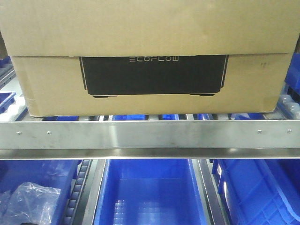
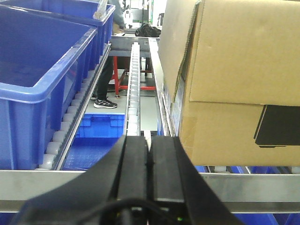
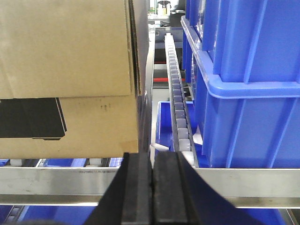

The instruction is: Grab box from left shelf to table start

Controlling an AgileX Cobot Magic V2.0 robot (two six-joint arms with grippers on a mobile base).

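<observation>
1. Two tools are in view, and both are pressed together with nothing between the fingers. The left tool (image 2: 150, 168) and the right tool (image 3: 152, 183) each sit low, just in front of the shelf (image 3: 243, 183).
2. The box (image 1: 150, 56) rests on the shelf's rollers, right behind the silver front rail (image 1: 150, 136). Its black "ECOFLOW" panel faces out.
3. From the left tool, the box is up and to the right, clear of the fingers. A roller track (image 2: 133, 93) runs straight ahead.
4. A blue bin (image 2: 42, 70) stands up and to the left of that tool.
5. From the right tool, the box is up and to the left, not touched. A second blue bin (image 3: 243, 70) rises to its right.
6. Under the rail there's a lower bin (image 1: 150, 197), and off to the left a clear plastic bag (image 1: 28, 201).
</observation>
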